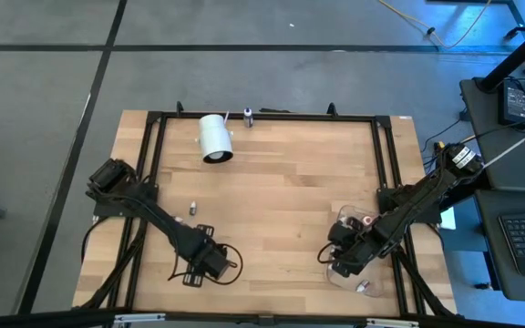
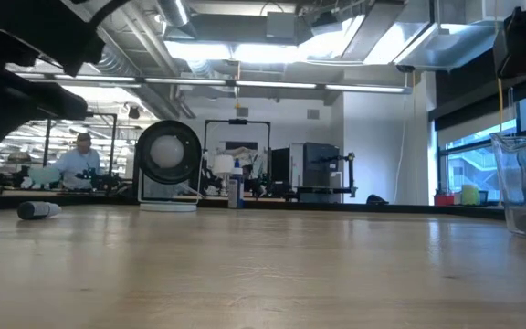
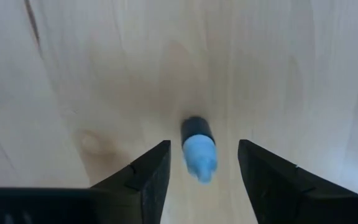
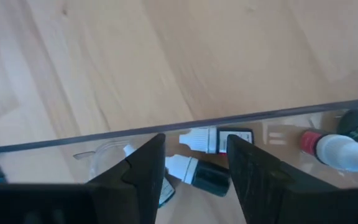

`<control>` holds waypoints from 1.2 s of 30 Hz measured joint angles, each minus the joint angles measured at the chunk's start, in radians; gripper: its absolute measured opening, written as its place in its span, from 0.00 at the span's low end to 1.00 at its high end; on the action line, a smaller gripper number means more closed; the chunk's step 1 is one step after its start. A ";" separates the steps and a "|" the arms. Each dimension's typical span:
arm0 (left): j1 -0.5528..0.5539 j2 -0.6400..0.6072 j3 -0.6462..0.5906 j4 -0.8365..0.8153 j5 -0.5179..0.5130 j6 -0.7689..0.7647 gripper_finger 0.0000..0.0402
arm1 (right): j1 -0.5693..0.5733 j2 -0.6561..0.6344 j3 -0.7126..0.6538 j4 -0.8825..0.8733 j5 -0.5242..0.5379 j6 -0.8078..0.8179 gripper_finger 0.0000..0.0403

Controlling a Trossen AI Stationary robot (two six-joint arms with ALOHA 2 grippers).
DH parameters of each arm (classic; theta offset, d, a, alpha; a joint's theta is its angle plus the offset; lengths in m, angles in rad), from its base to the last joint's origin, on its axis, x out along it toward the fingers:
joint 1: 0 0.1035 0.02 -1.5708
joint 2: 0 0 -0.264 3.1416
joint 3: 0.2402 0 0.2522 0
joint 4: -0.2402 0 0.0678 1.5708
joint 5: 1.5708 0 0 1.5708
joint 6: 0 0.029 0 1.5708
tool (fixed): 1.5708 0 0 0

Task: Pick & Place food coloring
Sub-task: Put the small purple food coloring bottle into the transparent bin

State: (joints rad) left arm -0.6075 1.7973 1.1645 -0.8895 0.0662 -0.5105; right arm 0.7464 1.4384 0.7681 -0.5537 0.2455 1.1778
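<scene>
A small food coloring bottle (image 3: pixel 197 149) with a light blue cap and a dark body lies on its side on the wood. My left gripper (image 3: pixel 204 144), near the table's near left (image 1: pixel 210 262), points down over it, open. One finger stands on each side of the bottle, and neither touches it. My right gripper (image 4: pixel 194 149) hangs open above a clear container (image 4: pixel 260 118) at the near right (image 1: pixel 349 239). Several food coloring bottles lie inside the container, among them a white-capped one (image 4: pixel 219 140) and a red-necked one (image 4: pixel 334 149).
A large white cylinder (image 1: pixel 215 137) lies on its side at the far middle. One small bottle (image 1: pixel 249 115) stands at the far edge, another (image 1: pixel 191 208) lies left of centre, and a third (image 1: pixel 363 287) lies inside the container, at its near end. A black frame (image 1: pixel 153 146) rims the table.
</scene>
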 joint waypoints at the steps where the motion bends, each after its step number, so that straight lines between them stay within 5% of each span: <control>1: -0.005 0.000 0.000 0.000 -0.012 -0.008 0.44 | 0.000 0.000 0.000 0.008 0.000 0.000 0.43; 12: -0.024 0.000 0.000 -0.001 -0.076 -0.035 0.21 | 0.000 0.000 0.000 0.014 -0.100 0.007 0.43; 16: -0.013 0.000 0.002 -0.001 -0.076 -0.045 0.14 | 0.000 0.000 0.000 0.014 -0.111 0.124 0.43; 28: 0.026 0.000 0.022 -0.011 -0.113 -0.036 0.14 | 0.000 -0.067 0.025 0.005 -0.101 0.204 0.43; 33: 0.049 0.000 0.099 0.000 -0.234 -0.002 0.14 | -0.005 -0.106 0.119 -0.043 -0.011 0.080 0.43; 36: 0.063 0.000 0.148 0.031 -0.423 -0.001 0.14 | -0.006 -0.113 0.200 -0.015 0.132 -0.184 0.43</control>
State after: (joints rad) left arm -0.5441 1.7973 1.3129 -0.8586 -0.3571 -0.5112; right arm 0.7404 1.3254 0.9679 -0.5691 0.3771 0.9935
